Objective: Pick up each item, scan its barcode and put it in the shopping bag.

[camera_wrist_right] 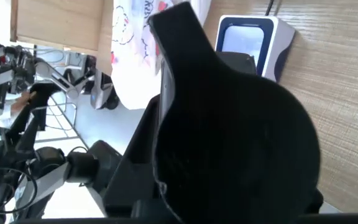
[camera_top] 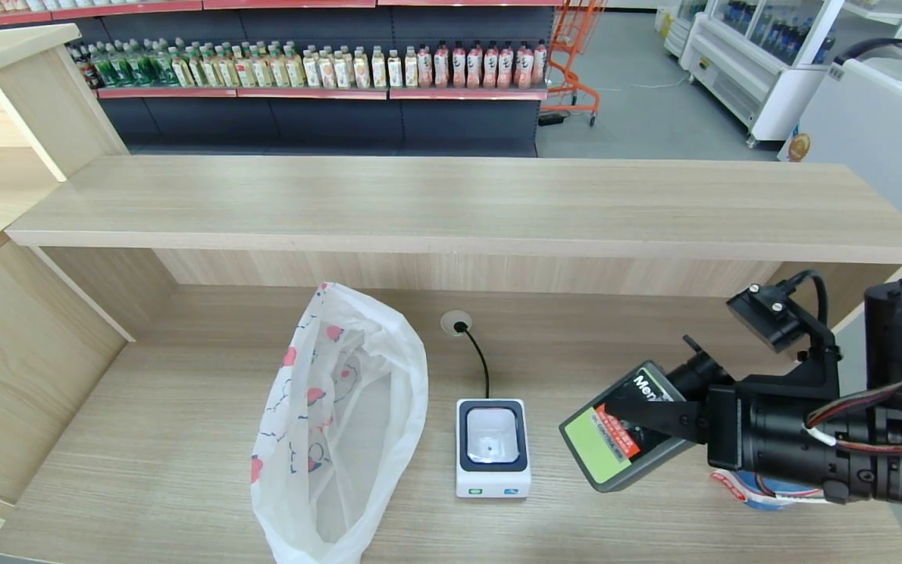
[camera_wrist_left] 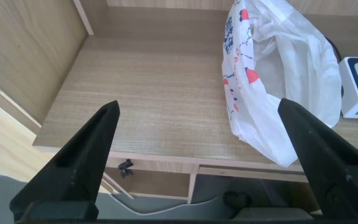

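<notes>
At a shop checkout, the right gripper (camera_top: 658, 409) holds a flat box (camera_top: 600, 448) clamped between its jaws by one end. The box hangs tilted above the wooden counter (camera_top: 185, 439), just to the right of the scanner (camera_top: 492, 446), with its green-labelled face turned up and outward. It looks like a rigid, lightweight carton with smooth printed faces, so a pinch across its broad faces near the end seems sound. The slick surface could let it pivot if the grip is light. The frames do not show where its barcode sits. The shopping bag (camera_top: 341, 423) lies on the scanner's other side with its mouth gaping. It is thin, soft film that would likely fold or slide under a nudge, so the box is better dropped through the opening than pushed in. The left gripper (camera_wrist_left: 199, 107) hangs with its jaws spread wide and empty off the counter's near edge, beside the bag. A second item (camera_top: 764, 489), with red and blue print, rests partly hidden beneath the right arm.
</notes>
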`<state>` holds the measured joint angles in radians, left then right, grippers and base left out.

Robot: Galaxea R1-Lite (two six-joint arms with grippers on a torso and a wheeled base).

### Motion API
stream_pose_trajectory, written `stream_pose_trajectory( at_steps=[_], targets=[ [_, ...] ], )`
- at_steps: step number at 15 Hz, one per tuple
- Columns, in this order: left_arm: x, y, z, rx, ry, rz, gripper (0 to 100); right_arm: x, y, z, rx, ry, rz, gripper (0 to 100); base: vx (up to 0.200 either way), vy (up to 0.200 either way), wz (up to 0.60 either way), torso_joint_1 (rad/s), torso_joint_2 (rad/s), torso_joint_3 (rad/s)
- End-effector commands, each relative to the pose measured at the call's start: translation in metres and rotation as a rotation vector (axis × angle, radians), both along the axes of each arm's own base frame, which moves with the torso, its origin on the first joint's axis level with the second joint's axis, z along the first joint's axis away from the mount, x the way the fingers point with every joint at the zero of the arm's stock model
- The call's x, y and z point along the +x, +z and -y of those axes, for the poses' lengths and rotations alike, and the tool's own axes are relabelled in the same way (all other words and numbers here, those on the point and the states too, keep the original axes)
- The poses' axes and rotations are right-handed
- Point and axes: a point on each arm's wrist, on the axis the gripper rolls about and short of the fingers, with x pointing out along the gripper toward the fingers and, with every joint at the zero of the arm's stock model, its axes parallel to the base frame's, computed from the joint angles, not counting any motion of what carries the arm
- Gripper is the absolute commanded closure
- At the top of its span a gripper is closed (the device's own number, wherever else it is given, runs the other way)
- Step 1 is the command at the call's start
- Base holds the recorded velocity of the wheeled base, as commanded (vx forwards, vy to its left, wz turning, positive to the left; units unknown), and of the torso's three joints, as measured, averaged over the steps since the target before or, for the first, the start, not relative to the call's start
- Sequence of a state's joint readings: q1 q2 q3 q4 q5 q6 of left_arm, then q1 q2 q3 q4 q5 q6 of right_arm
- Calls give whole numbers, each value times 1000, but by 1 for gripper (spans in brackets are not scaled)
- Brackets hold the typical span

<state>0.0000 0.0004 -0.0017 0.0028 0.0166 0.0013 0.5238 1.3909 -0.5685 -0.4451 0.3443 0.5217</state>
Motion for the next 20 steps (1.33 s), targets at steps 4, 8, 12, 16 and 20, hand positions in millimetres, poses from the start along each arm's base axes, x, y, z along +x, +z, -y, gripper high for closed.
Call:
stream_pose_trajectory(
  at_steps=[4, 8, 12, 16, 20],
  targets=[
    [0, 0, 0, 0, 0, 0, 0, -8, -4, -1, -5, 24, -13, 100, 0, 0, 0, 0, 0, 0],
    [0, 0, 0, -3, 0, 0, 0, -14, -11, 2, -17, 22, -32, 100, 0, 0, 0, 0, 0, 0],
    [0, 0, 0, -6, 0, 0, 0, -17, -14, 5, -24, 18, -41, 100, 0, 200, 0, -4, 1, 4],
    [0, 0, 0, -1, 0, 0, 0, -11, -20, 5, -45, -5, -61, 100, 0, 150, 0, -3, 2, 5],
    [0, 0, 0, -1, 0, 0, 0, 20, -43, 11, -178, -133, -73, 100, 0, 0, 0, 0, 0, 0]
  ],
)
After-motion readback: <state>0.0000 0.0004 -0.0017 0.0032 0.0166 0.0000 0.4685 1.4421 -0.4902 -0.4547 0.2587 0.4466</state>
